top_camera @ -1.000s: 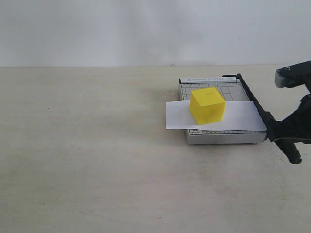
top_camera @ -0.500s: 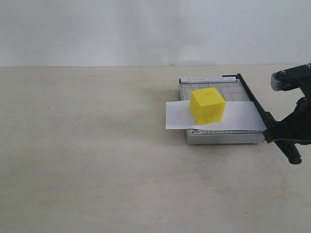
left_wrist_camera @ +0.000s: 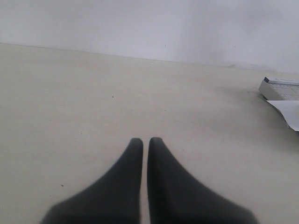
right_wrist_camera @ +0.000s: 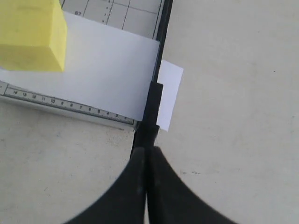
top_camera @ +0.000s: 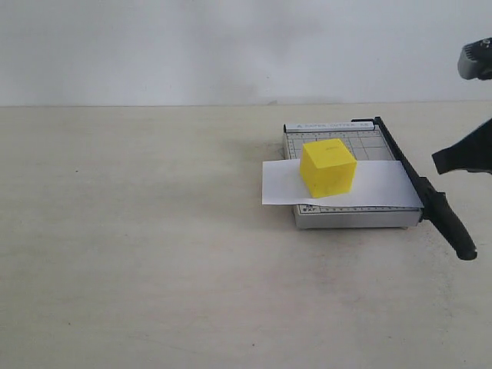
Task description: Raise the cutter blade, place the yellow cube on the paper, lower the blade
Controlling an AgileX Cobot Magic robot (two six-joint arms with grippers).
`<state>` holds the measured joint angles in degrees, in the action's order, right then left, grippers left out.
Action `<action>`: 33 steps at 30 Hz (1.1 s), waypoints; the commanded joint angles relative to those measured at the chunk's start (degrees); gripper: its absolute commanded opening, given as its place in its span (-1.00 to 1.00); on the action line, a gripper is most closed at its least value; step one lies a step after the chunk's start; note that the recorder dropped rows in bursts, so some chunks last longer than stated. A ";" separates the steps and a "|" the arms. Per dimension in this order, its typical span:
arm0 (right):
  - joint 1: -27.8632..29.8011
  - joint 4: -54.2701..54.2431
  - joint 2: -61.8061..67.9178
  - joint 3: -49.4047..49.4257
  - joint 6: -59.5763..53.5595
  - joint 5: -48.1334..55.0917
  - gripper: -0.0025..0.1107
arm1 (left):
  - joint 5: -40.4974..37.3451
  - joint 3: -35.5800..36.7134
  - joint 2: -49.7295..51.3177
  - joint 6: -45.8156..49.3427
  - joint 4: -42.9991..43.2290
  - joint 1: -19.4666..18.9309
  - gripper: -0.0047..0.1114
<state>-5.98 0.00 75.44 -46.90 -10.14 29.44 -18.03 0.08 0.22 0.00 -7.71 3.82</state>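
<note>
We judge all 3 steps done: blade [top_camera: 415, 181] down, cube [top_camera: 328, 167] on paper [top_camera: 377, 188], center right. Our left gripper [left_wrist_camera: 145, 140] and right gripper [right_wrist_camera: 148, 150] are clenched, empty; next we just back off.

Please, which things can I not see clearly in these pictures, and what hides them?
1. Exterior view: the right pincer runs off the right edge; the left pincer shows only in the left wrist view.
2. Right wrist view: the top and left edges cut off the yellow cube; the cutter blade covers the cut line, so whether the paper is severed is unclear.
3. Exterior view: the print on the cutter base is too small to read.
</note>
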 commanded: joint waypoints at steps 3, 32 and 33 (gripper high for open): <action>0.10 0.58 4.96 5.69 -0.06 -2.14 -0.96 | 0.71 -0.08 -0.22 0.49 -0.43 -0.16 -0.84; 0.10 0.58 -0.47 -2.04 -0.90 2.76 -0.96 | 0.71 -0.08 -0.22 0.49 -0.43 -0.16 -0.84; 0.10 0.58 0.19 -1.59 -0.90 2.76 -0.96 | 0.71 -0.08 -0.22 0.49 -0.43 -0.16 -0.84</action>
<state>-6.07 0.00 74.31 -48.97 -10.41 30.98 -18.03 0.08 0.22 0.00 -7.71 3.82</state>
